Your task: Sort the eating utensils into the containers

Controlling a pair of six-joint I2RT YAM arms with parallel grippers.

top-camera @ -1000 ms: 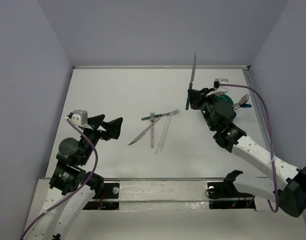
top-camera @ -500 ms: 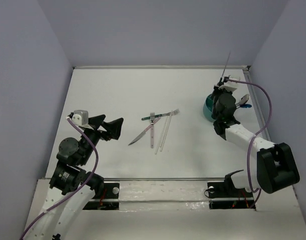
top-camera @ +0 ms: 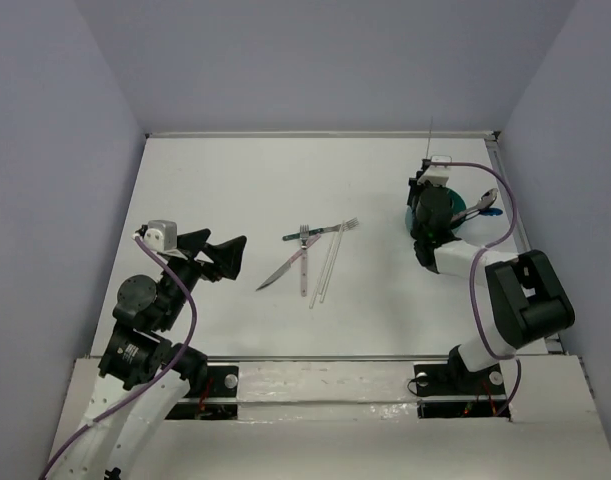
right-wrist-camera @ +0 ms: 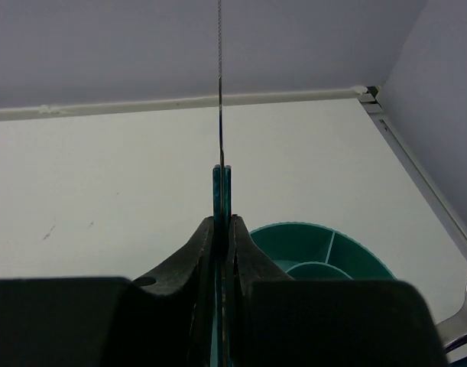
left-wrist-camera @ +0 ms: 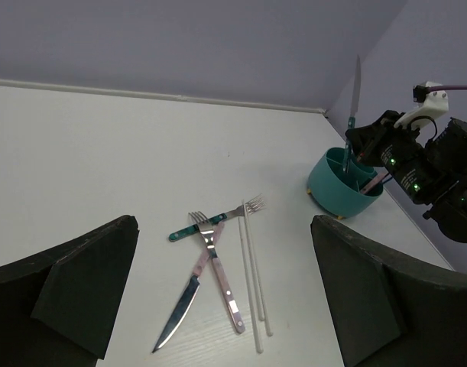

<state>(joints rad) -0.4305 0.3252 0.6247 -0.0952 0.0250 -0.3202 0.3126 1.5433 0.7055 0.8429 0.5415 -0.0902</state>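
We see the right gripper (right-wrist-camera: 222, 229) clamped tight on the handle of a teal-handled knife (left-wrist-camera: 355, 88), which stands upright, blade up, at the teal cup (left-wrist-camera: 336, 191). From the left wrist view the handle's lower end looks to sit inside the rim (which compartment, we cannot tell). A silver spoon (top-camera: 488, 198) leans out of the cup's right side. The left gripper (top-camera: 228, 258) hangs over the table (top-camera: 235, 180), fingers spread wide, holding nothing. Mid-table lie a teal-handled fork (left-wrist-camera: 183, 232), a pink-handled fork (left-wrist-camera: 227, 294), a pink-handled knife (left-wrist-camera: 176, 317) and two white chopsticks (left-wrist-camera: 252, 290).
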